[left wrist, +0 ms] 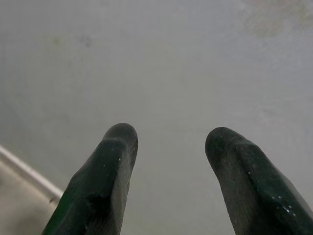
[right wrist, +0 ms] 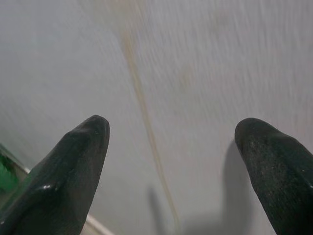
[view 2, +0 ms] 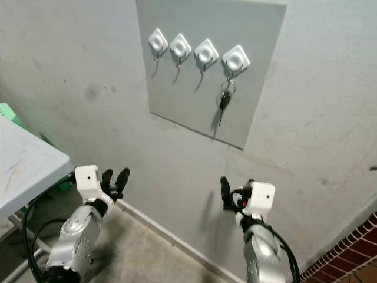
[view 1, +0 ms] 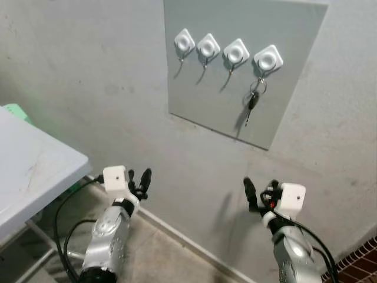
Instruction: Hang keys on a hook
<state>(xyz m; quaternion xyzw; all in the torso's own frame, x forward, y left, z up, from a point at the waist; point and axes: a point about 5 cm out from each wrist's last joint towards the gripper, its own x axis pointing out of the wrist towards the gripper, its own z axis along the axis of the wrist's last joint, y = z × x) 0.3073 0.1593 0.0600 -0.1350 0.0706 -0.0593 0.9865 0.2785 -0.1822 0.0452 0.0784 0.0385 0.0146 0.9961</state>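
Hands: left hand (view 1: 139,181) and right hand (view 1: 259,194) are held low before the wall, fingers apart, nothing gripped
Tabletop (view 1: 29,168): seen at the left edge
Keys (view 1: 253,101): hung on the rightmost hook (view 1: 268,61) of four; board (view 1: 294,53) is fixed to the wall

Silver arms (view 1: 109,236), white wrist blocks (view 1: 115,178), seemingly black cables (view 1: 62,215).

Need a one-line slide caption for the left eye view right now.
Keys hang from the rightmost of four white hooks on a grey wall panel; both hands, left and right, wait open below.
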